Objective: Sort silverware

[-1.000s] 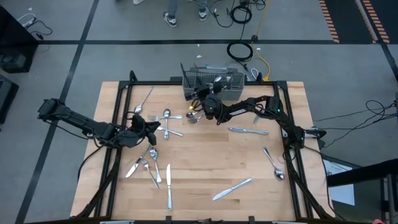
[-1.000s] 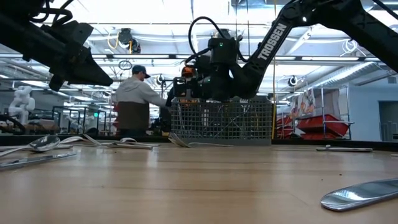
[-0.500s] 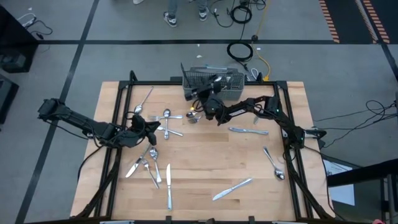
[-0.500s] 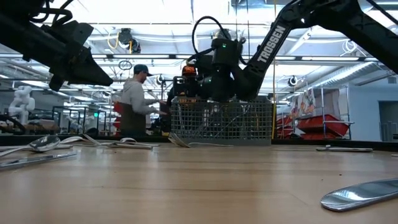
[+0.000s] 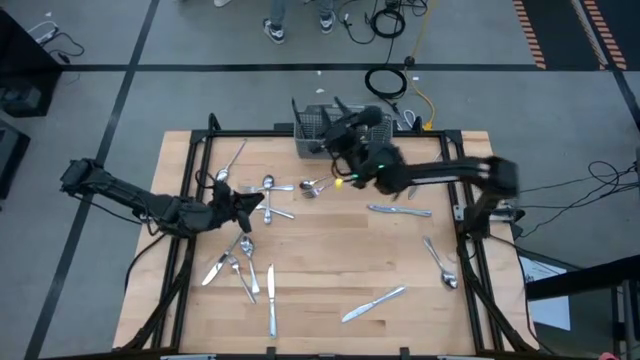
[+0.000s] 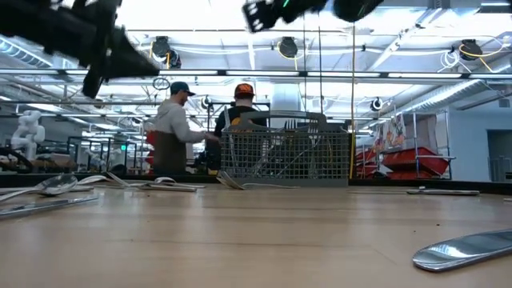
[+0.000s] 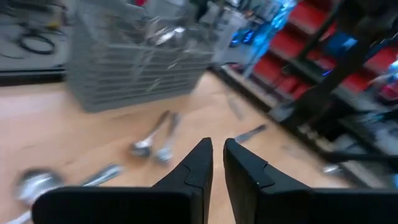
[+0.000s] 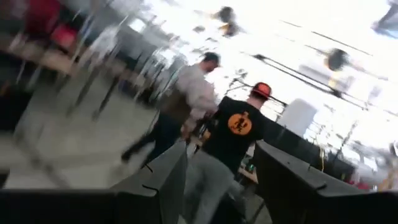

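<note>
Wooden table [image 5: 330, 260] on a grey workshop floor, red racks and bright ceiling lights behind. Two people [image 6: 240, 120] stand beyond the wire basket [image 6: 286, 156] at the far edge. Silverware [image 5: 268, 290] lies scattered across the table, some already in the basket. Right gripper [image 8: 217, 180], fingers apart and empty, hangs above the basket. Left gripper [image 7: 216, 163], nearly closed and empty, hovers over spoons [image 7: 152, 140].

- The basket [image 5: 340, 135] sits at the far middle edge of the tabletop [image 5: 330, 270], with silverware [image 5: 262, 210] scattered before it.
- My right pincer [image 5: 335, 118] hangs over the basket.
- My left pincer [image 5: 258, 203] hovers among the left-side silverware.
</note>
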Available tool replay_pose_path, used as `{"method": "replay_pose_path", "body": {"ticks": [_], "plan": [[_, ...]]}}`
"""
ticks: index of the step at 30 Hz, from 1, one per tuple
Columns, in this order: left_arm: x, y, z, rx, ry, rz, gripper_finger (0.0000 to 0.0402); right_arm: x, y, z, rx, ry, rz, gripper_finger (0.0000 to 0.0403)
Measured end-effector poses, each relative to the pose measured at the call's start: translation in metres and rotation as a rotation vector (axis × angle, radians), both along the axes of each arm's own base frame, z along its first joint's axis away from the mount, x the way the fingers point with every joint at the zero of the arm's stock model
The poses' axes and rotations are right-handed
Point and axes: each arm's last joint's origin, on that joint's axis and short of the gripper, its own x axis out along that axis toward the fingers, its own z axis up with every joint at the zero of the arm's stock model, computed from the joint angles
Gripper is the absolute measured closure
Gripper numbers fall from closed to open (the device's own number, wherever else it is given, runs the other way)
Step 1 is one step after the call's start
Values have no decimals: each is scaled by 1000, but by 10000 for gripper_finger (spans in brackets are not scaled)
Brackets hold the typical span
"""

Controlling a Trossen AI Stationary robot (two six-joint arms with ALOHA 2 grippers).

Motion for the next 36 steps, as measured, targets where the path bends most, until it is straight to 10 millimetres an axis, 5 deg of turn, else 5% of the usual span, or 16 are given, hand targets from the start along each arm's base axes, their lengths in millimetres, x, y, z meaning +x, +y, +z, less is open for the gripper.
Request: {"method": "replay_pose_path", "body": {"ticks": [4, 8, 14, 17, 26, 36], "plan": [[7, 1, 23, 41, 103, -49, 354, -42, 38, 32, 77, 227, 12, 227], [17, 13, 37, -26, 308, 62, 354, -105, 67, 60, 206, 194, 29, 227], [41, 31, 7, -405, 495, 169, 354, -187, 95, 78, 437, -79, 174, 227], [55, 37, -11, -446, 552, 212, 352, -212, 100, 78, 513, -138, 235, 227], [78, 71, -54, -610, 651, 291, 308, -231, 106, 70, 564, -102, 285, 227], [73, 90, -49, -633, 701, 320, 288, -230, 106, 69, 518, -25, 284, 227]]}}
